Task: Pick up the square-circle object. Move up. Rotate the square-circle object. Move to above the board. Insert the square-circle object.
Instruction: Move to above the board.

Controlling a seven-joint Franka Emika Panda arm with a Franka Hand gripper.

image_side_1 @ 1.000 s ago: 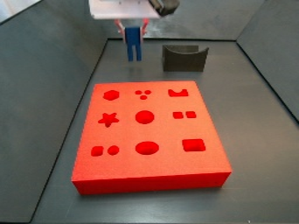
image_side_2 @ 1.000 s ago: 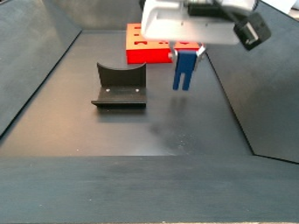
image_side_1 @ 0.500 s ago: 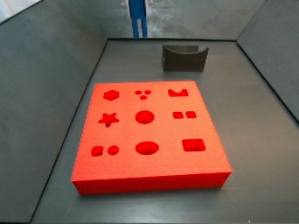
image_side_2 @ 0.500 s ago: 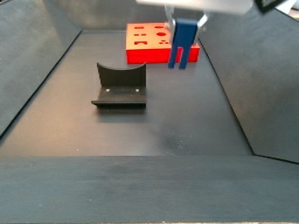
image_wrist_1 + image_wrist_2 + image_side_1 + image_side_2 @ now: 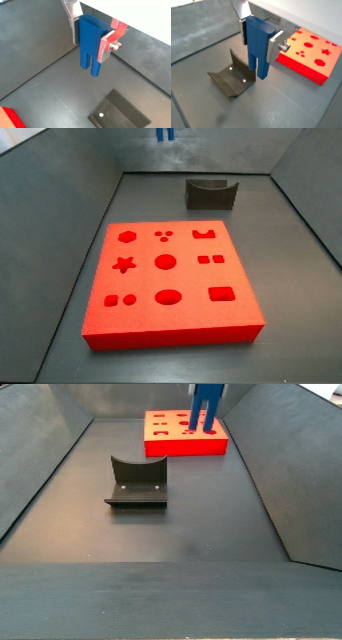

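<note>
One side view cuts off my gripper [image 5: 93, 37] entirely; only the square-circle object's [image 5: 205, 406] prong end [image 5: 164, 134] shows at its top edge.

A dark grey U-shaped block [image 5: 136, 482] stands alone on the dark worktop [image 5: 187, 544], its open side upward, showing in both side views [image 5: 210, 194] and both wrist views [image 5: 232, 79] [image 5: 120, 116].
</note>
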